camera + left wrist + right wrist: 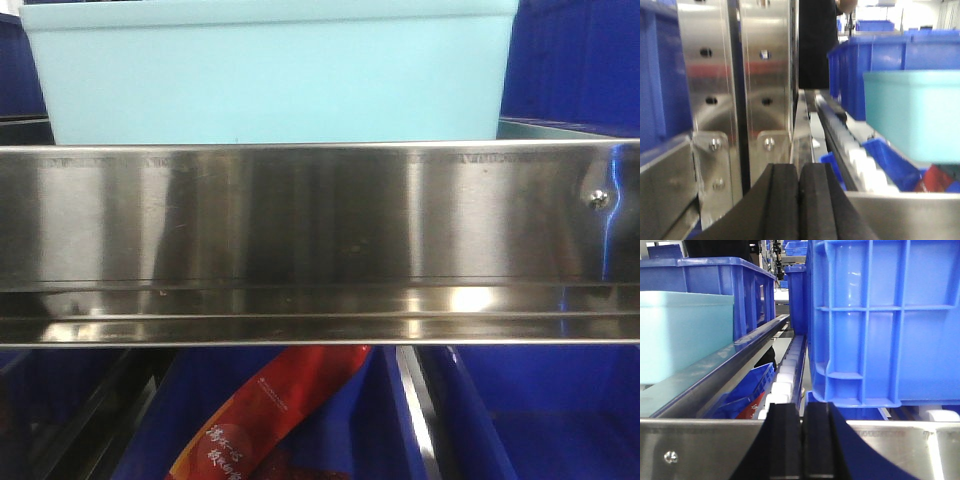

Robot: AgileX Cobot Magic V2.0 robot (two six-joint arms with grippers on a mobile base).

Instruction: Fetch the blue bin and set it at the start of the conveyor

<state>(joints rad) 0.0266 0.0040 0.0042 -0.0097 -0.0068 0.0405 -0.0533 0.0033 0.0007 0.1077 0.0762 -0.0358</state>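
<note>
The blue bin [270, 75], a pale turquoise smooth tub, stands on the steel shelf straight ahead, just behind the shelf's front rail [320, 215]. In the left wrist view the blue bin [912, 117] is ahead to the right of my left gripper [799, 170], which is shut and empty and apart from the bin. In the right wrist view the blue bin [685, 335] lies ahead to the left of my right gripper [802, 410], also shut with nothing held. Both grippers sit at about the height of the front rail. The conveyor start is out of view.
Dark blue ribbed crates [885, 320] stand close on the right and behind the bin [885, 65]. Stainless uprights [735, 80] rise on the left. White rollers [785, 375] run along the shelf. Lower crates [520, 420] hold a red packet [270, 410].
</note>
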